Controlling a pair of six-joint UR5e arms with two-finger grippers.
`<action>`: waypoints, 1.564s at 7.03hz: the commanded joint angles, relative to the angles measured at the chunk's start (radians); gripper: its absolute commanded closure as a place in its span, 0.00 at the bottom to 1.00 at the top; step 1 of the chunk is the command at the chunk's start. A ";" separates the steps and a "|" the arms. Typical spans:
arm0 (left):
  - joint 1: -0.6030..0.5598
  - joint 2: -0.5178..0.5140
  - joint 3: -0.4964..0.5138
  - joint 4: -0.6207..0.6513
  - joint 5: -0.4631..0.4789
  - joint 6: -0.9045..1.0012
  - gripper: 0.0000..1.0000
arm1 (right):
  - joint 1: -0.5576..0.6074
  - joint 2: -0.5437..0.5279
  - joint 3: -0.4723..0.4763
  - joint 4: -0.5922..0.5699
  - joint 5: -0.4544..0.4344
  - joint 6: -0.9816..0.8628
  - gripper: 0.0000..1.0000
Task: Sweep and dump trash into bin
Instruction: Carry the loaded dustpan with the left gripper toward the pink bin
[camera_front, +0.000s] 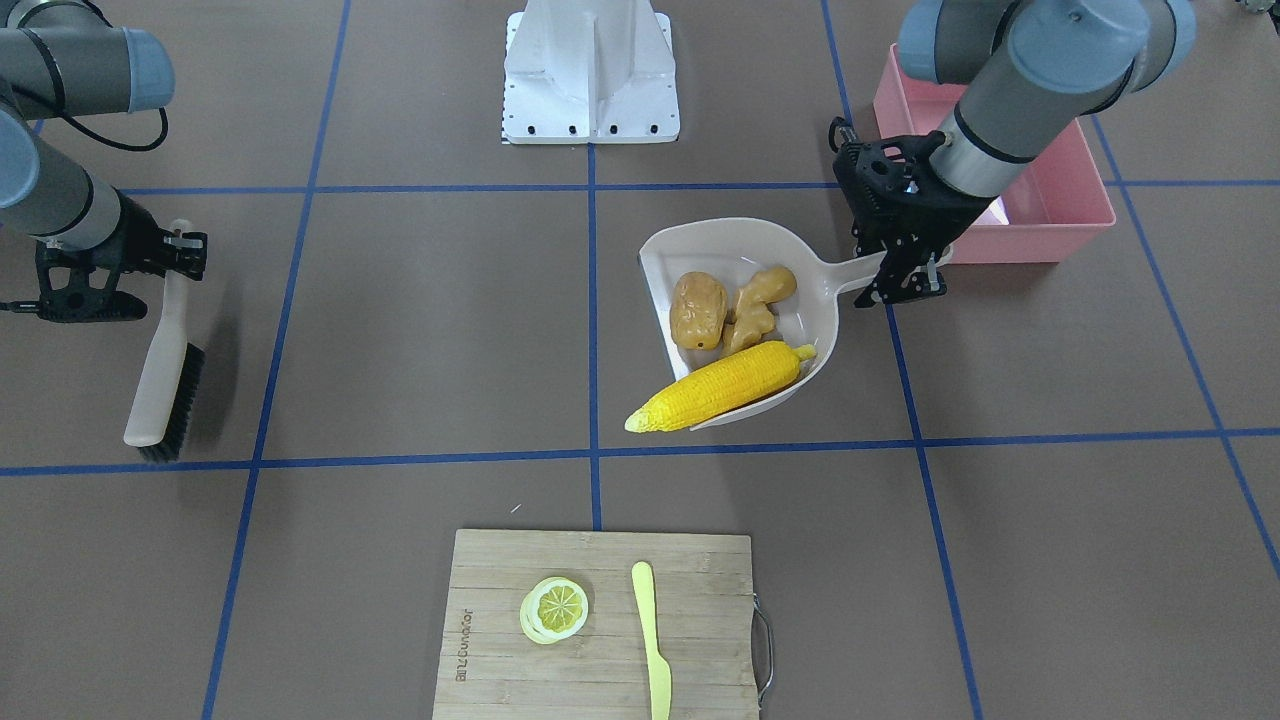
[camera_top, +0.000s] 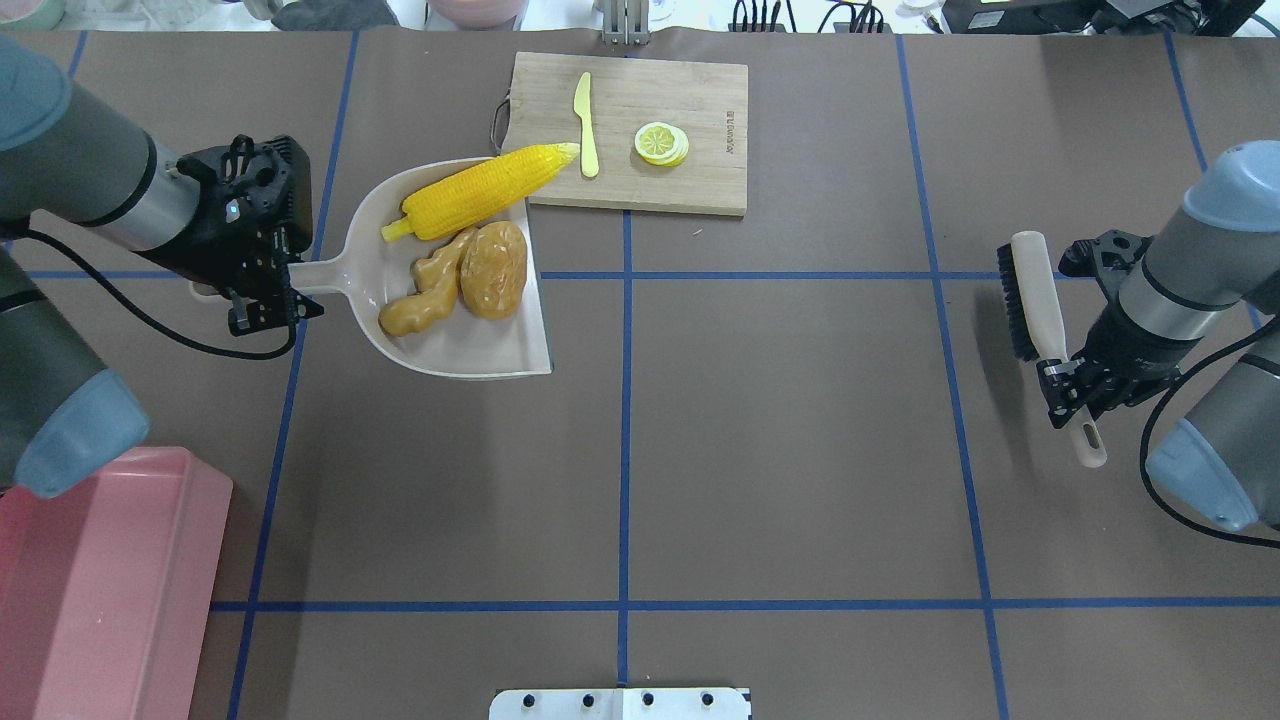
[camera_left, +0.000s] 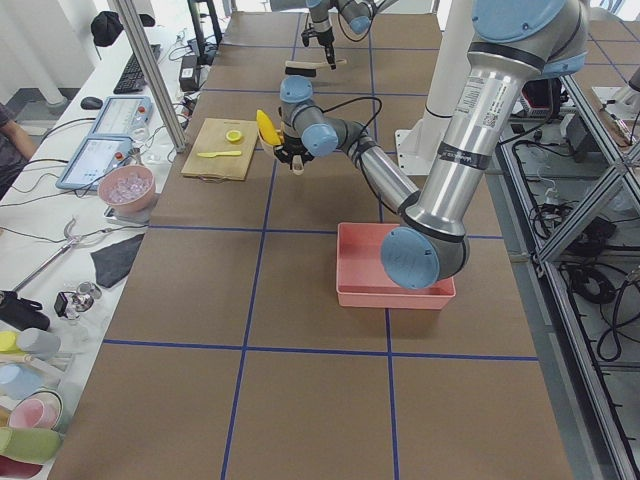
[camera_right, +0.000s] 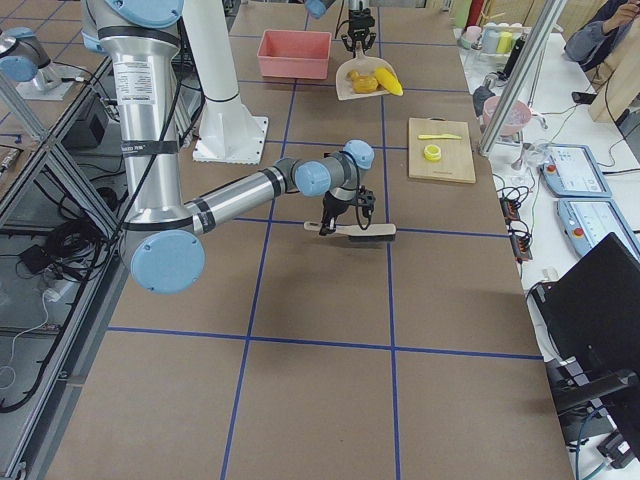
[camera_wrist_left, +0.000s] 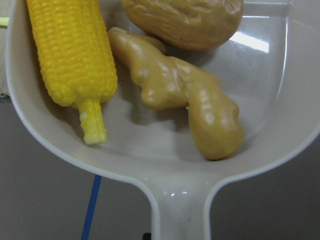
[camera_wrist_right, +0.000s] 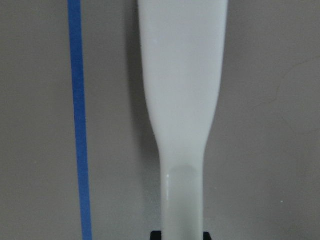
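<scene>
The dustpan (camera_wrist_left: 176, 202) fills the left wrist view, its handle neck closest to the lens. In its bowl are all three pieces of trash: the ginger root (camera_wrist_left: 185, 100) in the middle, the potato (camera_wrist_left: 185, 20) touching it on the mouth side, and the corn cob (camera_wrist_left: 70, 45) along one wall. The cob's pointed tip pokes out past the pan's open lip. The left gripper (camera_front: 908, 285) is clamped on the dustpan's handle. The right gripper (camera_top: 1078, 395) is closed on the handle of the brush (camera_top: 1035, 290), well apart from the dustpan on its mouth side. Sweeping looks finished, so the step in hand is the carry and dump. The pink bin (camera_front: 1040, 243) sits near the dustpan's handle end, just past the left gripper. The next move probably calls for swinging the pan over the bin's rim with its mouth kept level or raised, because the overhanging cob could roll out, and then tipping it inside the walls.
</scene>
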 joint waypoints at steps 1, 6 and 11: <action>-0.002 0.107 -0.122 0.061 0.041 0.002 1.00 | -0.002 0.009 -0.004 -0.015 0.004 0.001 0.86; -0.080 0.351 -0.306 0.111 0.046 0.005 1.00 | -0.004 0.023 -0.045 -0.004 0.006 0.000 0.69; -0.278 0.572 -0.287 0.024 -0.115 0.145 1.00 | -0.004 0.043 -0.070 -0.003 0.022 -0.003 0.10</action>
